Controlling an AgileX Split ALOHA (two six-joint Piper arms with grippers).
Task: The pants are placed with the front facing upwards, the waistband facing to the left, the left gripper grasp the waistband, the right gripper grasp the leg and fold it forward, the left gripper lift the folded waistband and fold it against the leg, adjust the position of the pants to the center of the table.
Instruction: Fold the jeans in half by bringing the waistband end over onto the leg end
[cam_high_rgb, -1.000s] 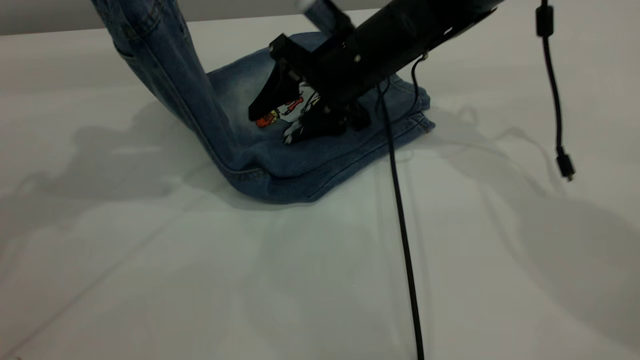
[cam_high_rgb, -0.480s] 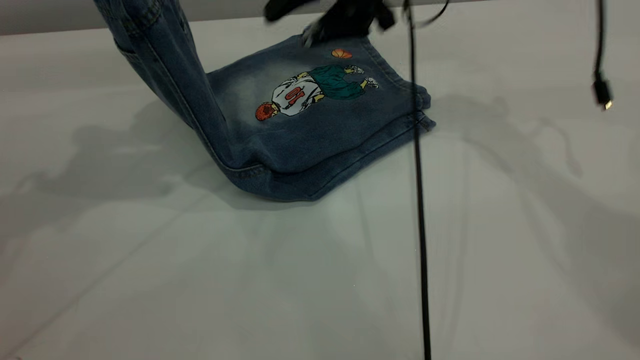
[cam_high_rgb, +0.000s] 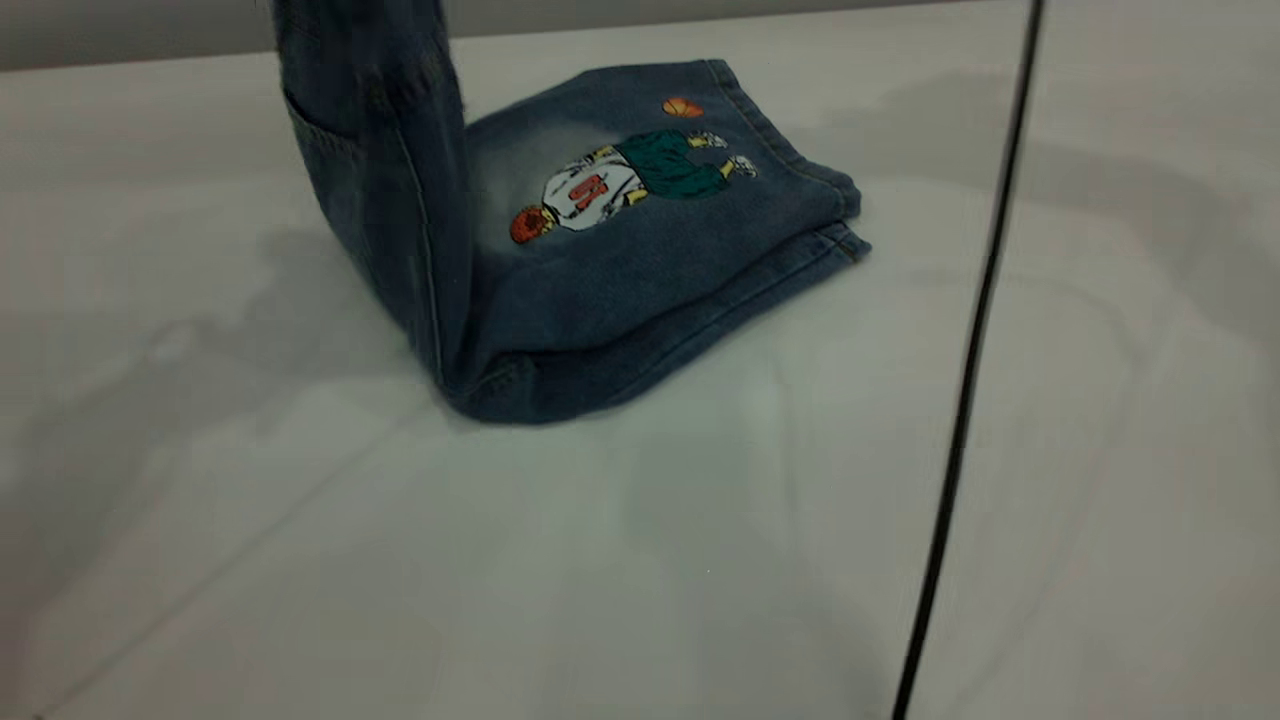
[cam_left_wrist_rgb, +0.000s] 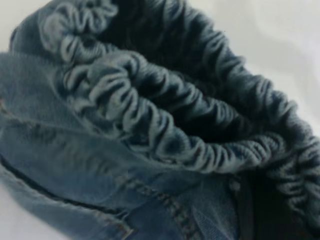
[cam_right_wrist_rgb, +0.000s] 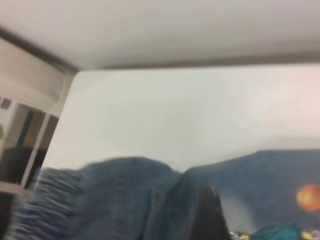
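Note:
The pants (cam_high_rgb: 640, 260) are bent in two parts on the table (cam_high_rgb: 640, 560). The leg (cam_high_rgb: 620, 185) lies flat with the cartoon number-10 player facing up. The waist end (cam_high_rgb: 370, 150) is lifted almost upright and runs out of the top of the exterior view. In the left wrist view the ruched waistband (cam_left_wrist_rgb: 165, 120) fills the picture, and my left gripper (cam_left_wrist_rgb: 260, 210) is shut on it as a dark shape among the puckers. My right gripper (cam_right_wrist_rgb: 205, 215) shows only as a dark tip above the leg (cam_right_wrist_rgb: 270, 185), clear of the cloth. Neither gripper is in the exterior view.
A thin black cable (cam_high_rgb: 975, 330) hangs across the right side of the table, from the top edge to the front edge. Bare tabletop lies in front of the pants and to both sides. The table's far edge (cam_right_wrist_rgb: 200, 67) shows in the right wrist view.
My right gripper rose off the printed leg and left the exterior view. The lifted waist end swung to the right and now stands nearly upright. The cable shifted right.

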